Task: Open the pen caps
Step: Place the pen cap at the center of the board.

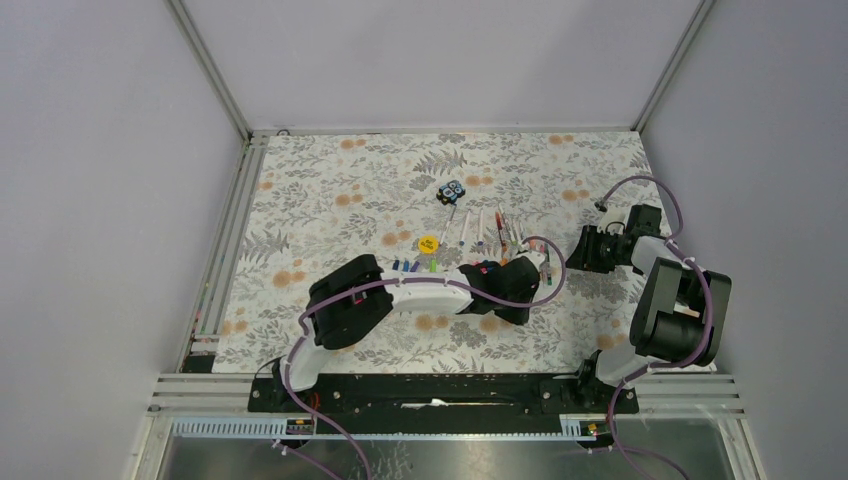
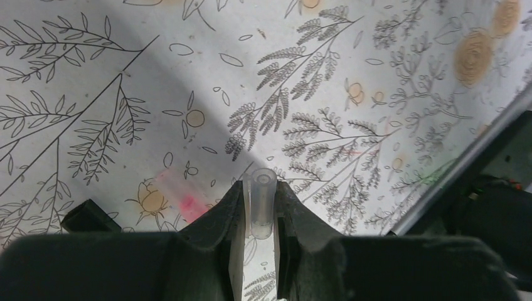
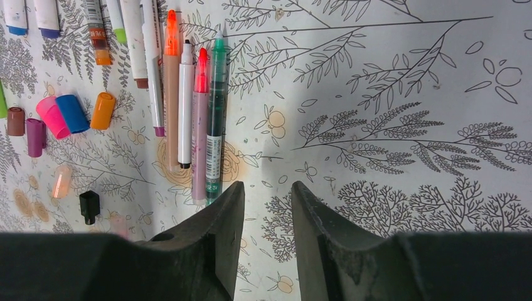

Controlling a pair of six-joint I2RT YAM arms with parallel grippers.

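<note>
My left gripper is shut on a small clear pen cap, held a little above the floral table. In the top view this gripper is just below the right end of the row of pens. My right gripper stands open with nothing between its fingers, just right of a green pen, a pink pen, a white pen and an orange one, all with bare tips. Loose caps lie to the left: pink, blue, orange, purple and black.
A yellow disc lies left of the pens, and a small black-and-blue block sits further back. A blurred pinkish clear cap and a black cap lie on the table left of my left fingers. The right arm stands at the table's right edge.
</note>
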